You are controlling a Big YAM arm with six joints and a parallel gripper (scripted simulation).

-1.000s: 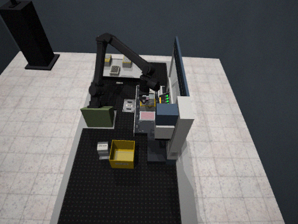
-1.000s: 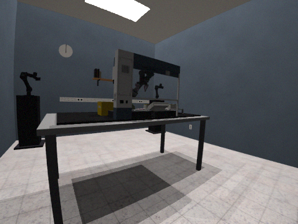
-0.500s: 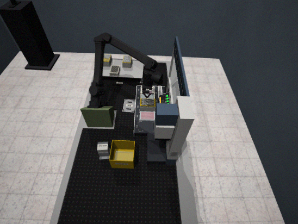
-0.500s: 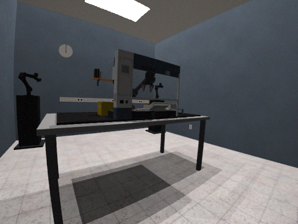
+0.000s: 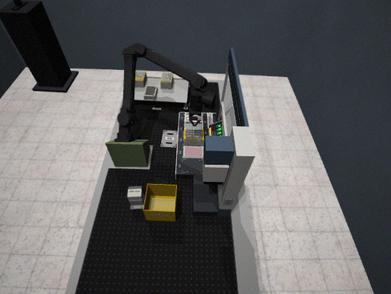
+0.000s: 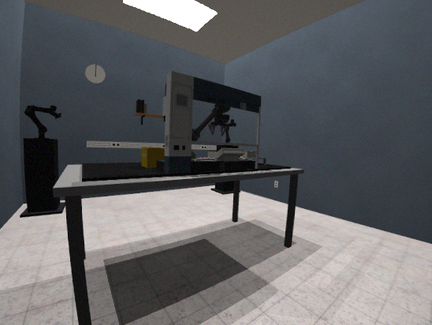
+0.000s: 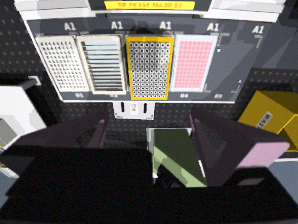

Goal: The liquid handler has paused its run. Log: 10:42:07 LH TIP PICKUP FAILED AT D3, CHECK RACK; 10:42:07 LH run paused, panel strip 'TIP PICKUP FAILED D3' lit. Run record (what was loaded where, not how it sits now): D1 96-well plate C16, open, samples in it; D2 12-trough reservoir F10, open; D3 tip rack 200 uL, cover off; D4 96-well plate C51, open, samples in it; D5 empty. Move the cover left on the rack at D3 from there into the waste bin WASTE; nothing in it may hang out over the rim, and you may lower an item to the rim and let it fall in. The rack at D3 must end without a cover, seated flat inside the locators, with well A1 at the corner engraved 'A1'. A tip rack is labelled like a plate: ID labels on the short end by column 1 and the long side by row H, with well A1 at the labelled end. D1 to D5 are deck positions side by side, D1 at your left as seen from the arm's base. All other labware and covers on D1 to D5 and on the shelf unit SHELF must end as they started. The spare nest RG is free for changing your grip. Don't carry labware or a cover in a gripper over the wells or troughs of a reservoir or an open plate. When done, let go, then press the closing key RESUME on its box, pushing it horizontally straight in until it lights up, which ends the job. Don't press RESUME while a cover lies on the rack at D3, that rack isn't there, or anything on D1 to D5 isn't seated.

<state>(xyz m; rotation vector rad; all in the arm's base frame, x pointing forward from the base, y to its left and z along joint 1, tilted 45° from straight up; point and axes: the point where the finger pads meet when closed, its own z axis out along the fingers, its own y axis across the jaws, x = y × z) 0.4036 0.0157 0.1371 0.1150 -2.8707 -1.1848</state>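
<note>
The tip rack (image 7: 149, 67) with a yellow frame sits at D3 on the deck, third from the left in the wrist view. A pale sheen lies over its holes, like a clear cover; I cannot tell its edges. The rack also shows in the top view (image 5: 193, 133). My gripper (image 7: 149, 111) is open and empty, well above the deck, with the rack ahead between the fingers. It also shows in the top and exterior views (image 5: 195, 121) (image 6: 221, 132). The yellow waste bin (image 5: 160, 201) stands open on the mat, at the right edge of the wrist view (image 7: 272, 117).
A white well plate (image 7: 60, 62), a reservoir (image 7: 102, 62) and a pink plate (image 7: 192, 62) flank the rack; D5 (image 7: 240, 65) is bare. The spare nest (image 7: 134, 109) lies before the deck. A green box (image 5: 128, 153), the key box (image 5: 135, 196) and the shelf (image 5: 159, 87) surround it.
</note>
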